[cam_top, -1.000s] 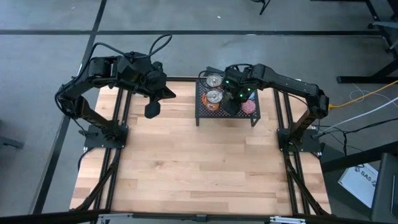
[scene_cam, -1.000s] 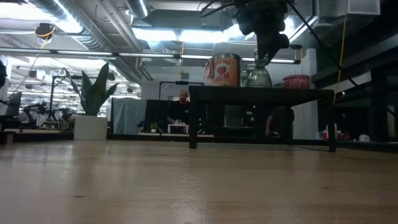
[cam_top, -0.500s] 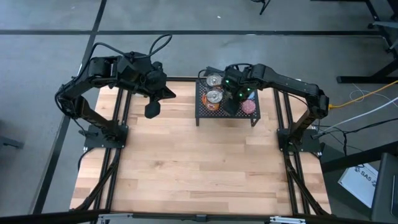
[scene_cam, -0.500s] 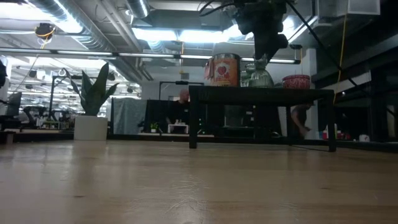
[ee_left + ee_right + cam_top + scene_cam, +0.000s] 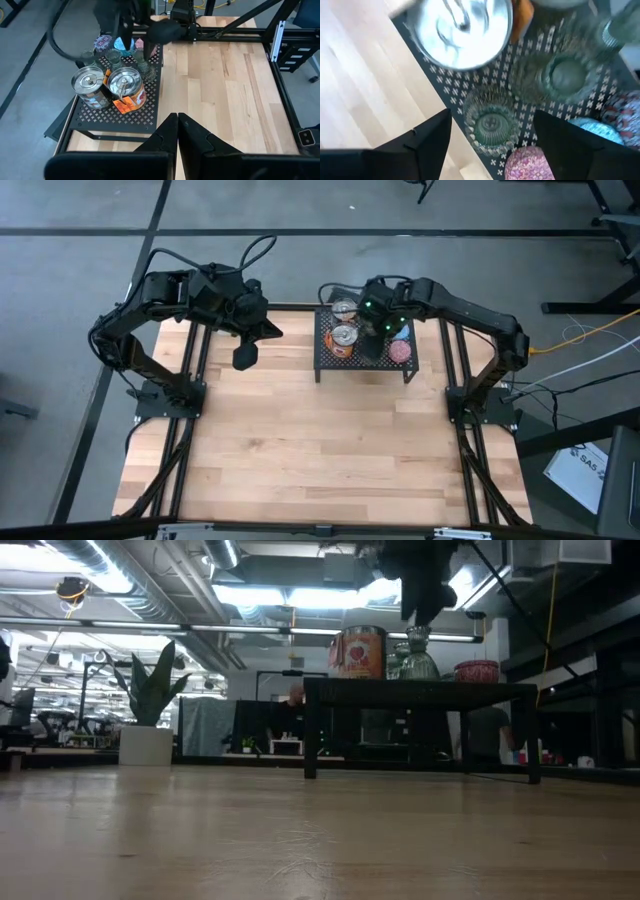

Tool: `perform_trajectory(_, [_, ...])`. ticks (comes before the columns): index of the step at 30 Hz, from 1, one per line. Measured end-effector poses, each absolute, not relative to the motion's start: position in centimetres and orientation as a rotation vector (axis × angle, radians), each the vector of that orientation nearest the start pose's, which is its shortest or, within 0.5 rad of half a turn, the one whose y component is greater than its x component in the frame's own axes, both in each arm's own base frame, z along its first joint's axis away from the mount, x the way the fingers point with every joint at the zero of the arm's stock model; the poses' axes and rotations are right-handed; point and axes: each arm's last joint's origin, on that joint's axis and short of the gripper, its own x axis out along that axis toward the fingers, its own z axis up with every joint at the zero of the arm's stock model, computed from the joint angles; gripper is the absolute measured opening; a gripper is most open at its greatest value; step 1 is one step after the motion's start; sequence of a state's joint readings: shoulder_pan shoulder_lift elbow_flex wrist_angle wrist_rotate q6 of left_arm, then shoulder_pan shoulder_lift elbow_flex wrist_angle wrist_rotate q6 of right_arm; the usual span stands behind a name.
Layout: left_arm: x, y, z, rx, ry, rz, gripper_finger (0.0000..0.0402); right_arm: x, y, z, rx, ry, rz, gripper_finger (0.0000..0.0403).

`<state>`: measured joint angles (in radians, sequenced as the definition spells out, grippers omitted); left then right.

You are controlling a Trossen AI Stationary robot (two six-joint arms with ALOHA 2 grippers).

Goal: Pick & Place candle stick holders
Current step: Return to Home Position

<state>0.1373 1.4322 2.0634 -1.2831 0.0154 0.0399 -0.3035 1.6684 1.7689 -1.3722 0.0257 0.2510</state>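
Lifted since half a second ago, your right tool (image 5: 420,618) now hangs clear above the rack (image 5: 420,690), where it was earlier low against the neck of the tall green glass holder (image 5: 418,652). That holder stays upright on the rack top, its rim now uncovered in the low view.

Right tool: fingers spread wide, nothing between them. Its wrist view looks straight down on a ribbed green glass holder (image 5: 492,122) standing free on the mesh, not touching either finger.

Left tool (image 5: 177,122): fingers pressed together, empty. It waits over the bare surface (image 5: 300,450), beside the rack on the side nearest the tin cans (image 5: 125,82).

Candle stick holders: every one in view stands on the rack. The two tin cans are at one end and the pink holder (image 5: 400,352) at the other. The green glass ones stand between, with the blue holder (image 5: 122,44) and the purple-speckled holder (image 5: 103,42) in a row with the pink one. None lies on the surface.

Reading: placing looks finished. You probably need only draw the right arm back from the rack, keeping it high enough to pass over the tall green glass holder.
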Motion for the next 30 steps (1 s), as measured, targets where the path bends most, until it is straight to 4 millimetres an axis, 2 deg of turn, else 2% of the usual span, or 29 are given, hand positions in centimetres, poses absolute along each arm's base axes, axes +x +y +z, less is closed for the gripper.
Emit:
perform_trajectory(7, [22.1,3.0,49.9,-0.011,0.653,0.104,0.0002,29.5,-9.2,39.9,0.371,1.086,-0.421,0.0279])
perform_trajectory(11, [22.1,3.0,49.9,-0.011,0.653,0.105,0.0005,29.2,-8.3,41.1,0.372,1.073,-0.384,0.0265])
perform_trajectory(22, [22.1,3.0,49.9,-0.011,0.653,0.104,0.0002,29.0,-4.7,40.8,0.339,1.189,-0.304,0.0174])
perform_trajectory(30, [22.1,3.0,49.9,-0.011,0.653,0.105,0.0007,28.9,-3.7,39.4,0.339,1.284,-0.300,0.0099])
